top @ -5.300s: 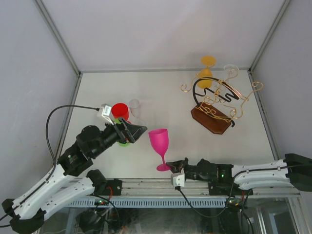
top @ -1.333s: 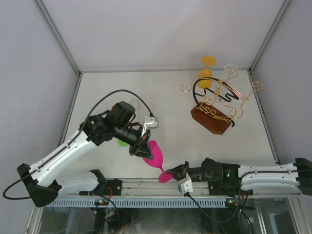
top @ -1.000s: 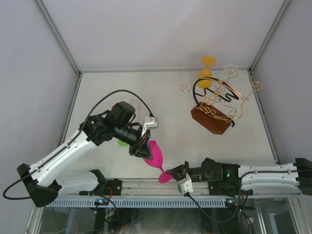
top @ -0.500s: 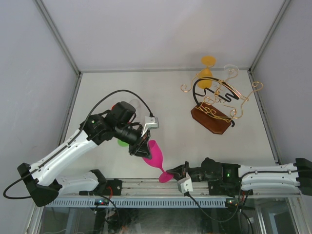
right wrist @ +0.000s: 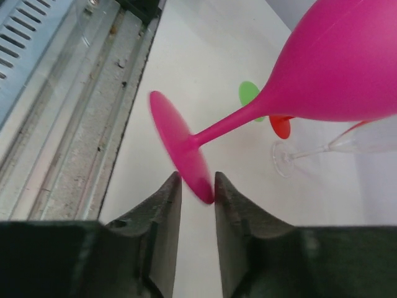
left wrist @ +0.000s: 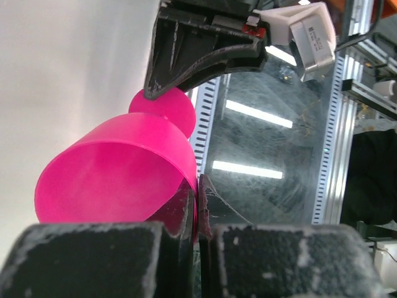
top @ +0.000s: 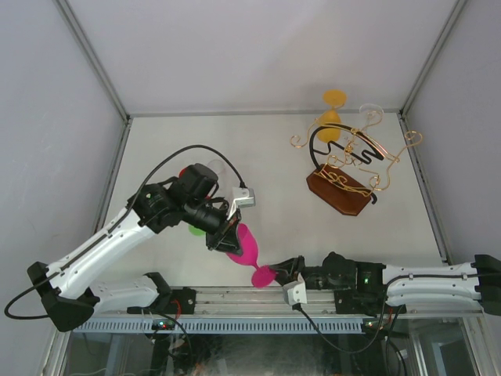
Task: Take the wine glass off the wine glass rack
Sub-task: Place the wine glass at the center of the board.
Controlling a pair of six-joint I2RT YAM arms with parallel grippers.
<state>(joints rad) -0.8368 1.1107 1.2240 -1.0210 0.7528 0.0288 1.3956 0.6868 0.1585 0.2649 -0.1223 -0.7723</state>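
A pink wine glass (top: 244, 247) hangs tilted above the table's near edge, well away from the wine glass rack (top: 338, 192), which stands at the back right with its dark wooden base, black arch and gold wire arms. My left gripper (top: 225, 239) is shut on the rim of the bowl (left wrist: 118, 167), one finger inside and one outside. My right gripper (top: 283, 272) lies low by the glass's foot (right wrist: 180, 155). Its jaws stand slightly open, with the edge of the foot between the fingertips (right wrist: 167, 186). An orange glass (top: 333, 110) and a clear one (top: 369, 110) hang at the rack's far side.
A green glass (top: 196, 230) stands behind my left arm. The right wrist view shows its foot (right wrist: 250, 93), a red foot (right wrist: 280, 126) and a clear glass (right wrist: 310, 150) standing on the table. A metal rail (top: 258, 301) runs along the near edge.
My right gripper's jaws have parted from the foot of the pink glass. The glass has swung slightly left and up in my left gripper's hold.
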